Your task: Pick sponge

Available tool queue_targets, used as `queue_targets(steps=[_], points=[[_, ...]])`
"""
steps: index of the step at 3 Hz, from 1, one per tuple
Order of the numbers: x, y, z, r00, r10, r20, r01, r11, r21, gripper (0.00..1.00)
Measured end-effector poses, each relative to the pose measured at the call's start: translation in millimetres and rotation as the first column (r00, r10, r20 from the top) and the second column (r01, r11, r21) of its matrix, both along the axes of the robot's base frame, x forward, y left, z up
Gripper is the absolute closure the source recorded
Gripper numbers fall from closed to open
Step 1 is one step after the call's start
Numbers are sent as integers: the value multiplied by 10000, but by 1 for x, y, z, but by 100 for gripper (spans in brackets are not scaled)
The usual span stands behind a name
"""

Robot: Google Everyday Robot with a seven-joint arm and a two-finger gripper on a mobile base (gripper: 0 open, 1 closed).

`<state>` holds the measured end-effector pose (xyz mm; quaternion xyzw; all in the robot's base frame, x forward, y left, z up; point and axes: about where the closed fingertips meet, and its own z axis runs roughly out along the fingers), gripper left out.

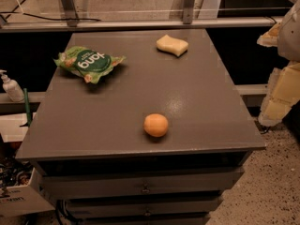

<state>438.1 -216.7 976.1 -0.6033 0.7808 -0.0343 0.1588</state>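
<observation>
Locate the gripper [282, 93] at the right edge of the camera view, beside the cabinet's right side and level with the middle of its top. Only part of it is in frame: pale yellow rectangular pads stacked at a slight tilt beneath a light grey housing. It is fully open. It touches nothing on the cabinet, and nothing can be seen held in it. The arm behind it is cut off by the frame, so you cannot read its pose beyond this.

Locate the sponge [172, 45] on the cabinet top [206, 97], near the far edge and right of centre. It is a pale yellow foam block with rounded corners and pinched, wavy sides, lying flat. It is well apart from the gripper.

Note the other items on the same surface:
- An orange fruit [155, 125], round and smooth, sits near the front edge.
- A green snack bag [89, 63], crinkled and glossy with white lettering, lies at the far left.

The cabinet top is flat, dark grey and faintly reflective. Drawers [145, 187] with small central handles sit below it.
</observation>
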Motion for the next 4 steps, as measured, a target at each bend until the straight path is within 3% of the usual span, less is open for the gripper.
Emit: queue_targets(steps=[2, 3, 4], points=[[5, -1, -2, 10000, 28, 10, -29, 9994, 354, 0], [32, 4, -21, 9998, -75, 164, 54, 9919, 1269, 0], [83, 24, -45, 9979, -273, 584, 119, 9680, 2506, 0]])
